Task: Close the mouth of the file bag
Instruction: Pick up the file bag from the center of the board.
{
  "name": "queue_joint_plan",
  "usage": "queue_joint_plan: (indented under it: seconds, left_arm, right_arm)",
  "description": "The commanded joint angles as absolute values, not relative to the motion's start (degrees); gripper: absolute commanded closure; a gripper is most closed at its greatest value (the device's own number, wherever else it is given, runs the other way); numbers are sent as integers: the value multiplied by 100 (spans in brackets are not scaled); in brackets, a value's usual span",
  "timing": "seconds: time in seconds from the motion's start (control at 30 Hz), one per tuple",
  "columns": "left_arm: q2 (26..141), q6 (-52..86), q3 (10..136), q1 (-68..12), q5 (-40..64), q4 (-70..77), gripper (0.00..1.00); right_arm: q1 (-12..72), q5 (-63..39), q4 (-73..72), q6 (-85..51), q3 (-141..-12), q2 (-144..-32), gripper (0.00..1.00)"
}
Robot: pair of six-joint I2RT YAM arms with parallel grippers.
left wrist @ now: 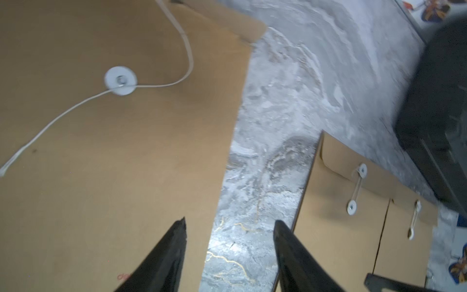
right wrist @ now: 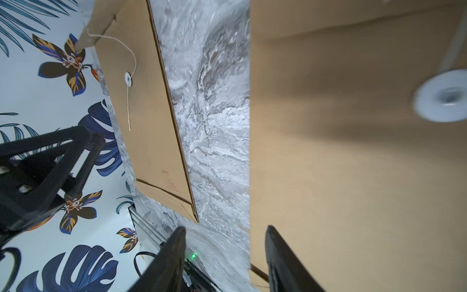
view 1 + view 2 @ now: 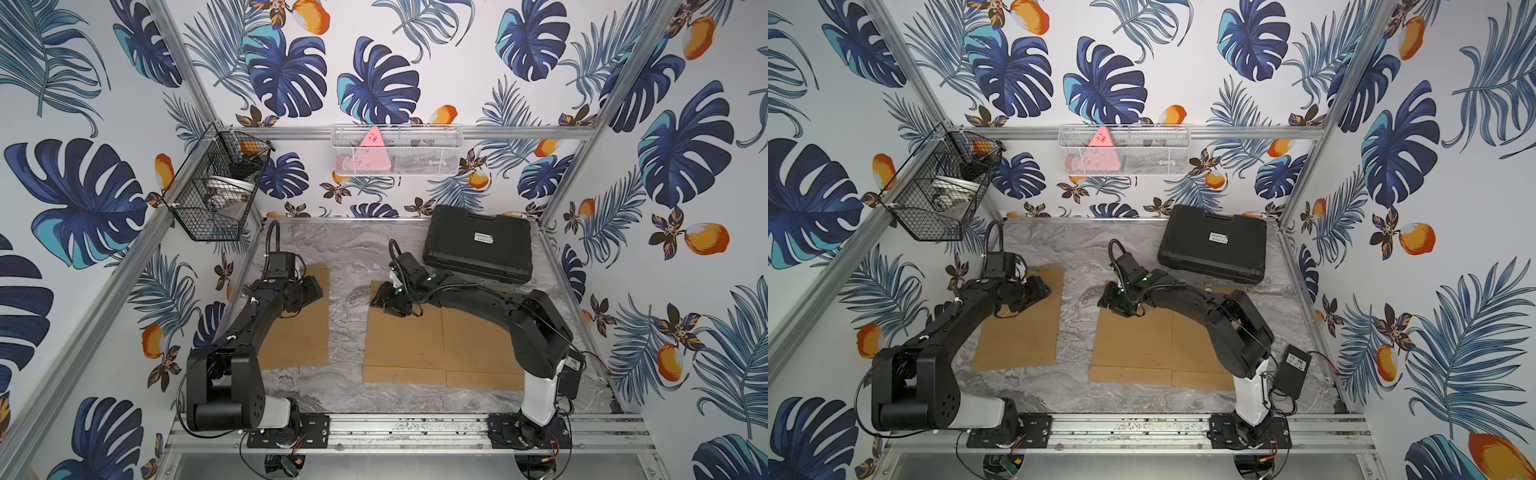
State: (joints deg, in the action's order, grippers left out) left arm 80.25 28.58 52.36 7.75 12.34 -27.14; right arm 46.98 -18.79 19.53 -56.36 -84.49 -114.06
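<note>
String (image 1: 188, 58) trails loose past the button (image 1: 120, 80) on the file bag (image 1: 126, 156), so I hold the left gripper (image 1: 228, 221) open and empty above it. Right gripper (image 2: 225, 228) gapes empty too.

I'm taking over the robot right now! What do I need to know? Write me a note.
Left gripper: open, empty, over the edge of the left file bag.
Right gripper: open, empty, over the middle file bag.
Done: the middle file bag looks tied, its cord running between two buttons.
Left to do: the left file bag's string only passes its button, tail loose. Wind it to close the mouth.
</note>
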Motion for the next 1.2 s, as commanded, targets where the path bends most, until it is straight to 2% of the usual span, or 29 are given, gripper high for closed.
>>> queue_joint_plan:
  seconds: [0.0, 0.37, 0.63, 0.9, 1.17]
  left_arm:
    - [7965, 3417, 4990, 1070, 859, -2298, 41]
    - [8248, 4005, 4352, 1775, 1064, -1589, 43]
    - [8430, 4634, 3661, 1819, 1370, -1082, 45]
    - [8499, 4896, 3023, 1811, 1855, -644, 46]
    - [8547, 4938, 2654, 1802, 2178, -298, 48]
  right_arm:
    - [4922, -2184, 1477, -6353, -8934, -12019, 51]
    - [5361, -2679, 1494, -6973, -10192, -13533, 54]
    - [5534, -2682, 1811, -7126, -10580, -14023, 54]
    - [5607, -2330, 2208, -7212, -10624, -14041, 49]
    - [5590, -2693, 2152, -6920, -10986, -14280, 51]
